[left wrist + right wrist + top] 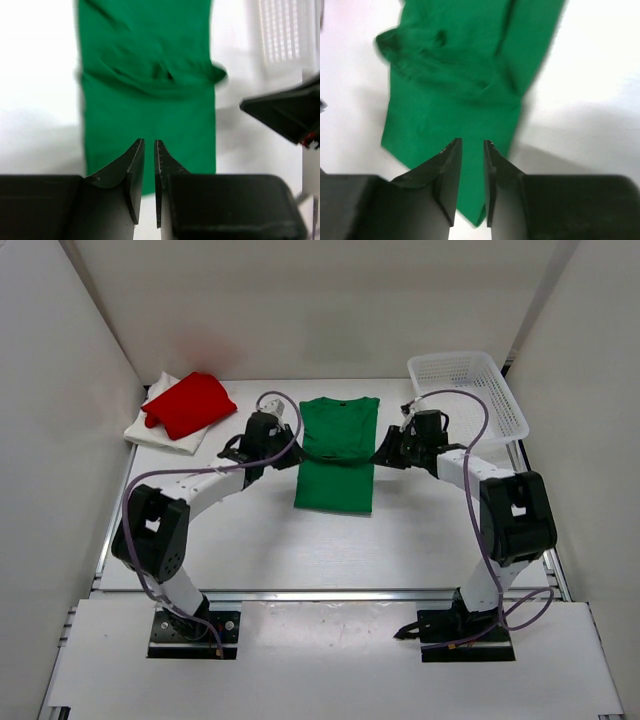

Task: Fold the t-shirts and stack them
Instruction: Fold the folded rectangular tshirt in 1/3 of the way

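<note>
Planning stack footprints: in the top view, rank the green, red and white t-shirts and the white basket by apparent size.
1. Flat green cloth t-shirt and white plastic lattice basket: too alike to rank.
2. Bunched bright red cloth t-shirt.
3. White cloth t-shirt, mostly hidden under the red one.

Both arms stretched inward, facing; left gripper [148,142], right gripper [472,142] jaws narrowly parted.

Lab test cell, plain white walls [330,300], table-bolted robot arms [190,490]
</note>
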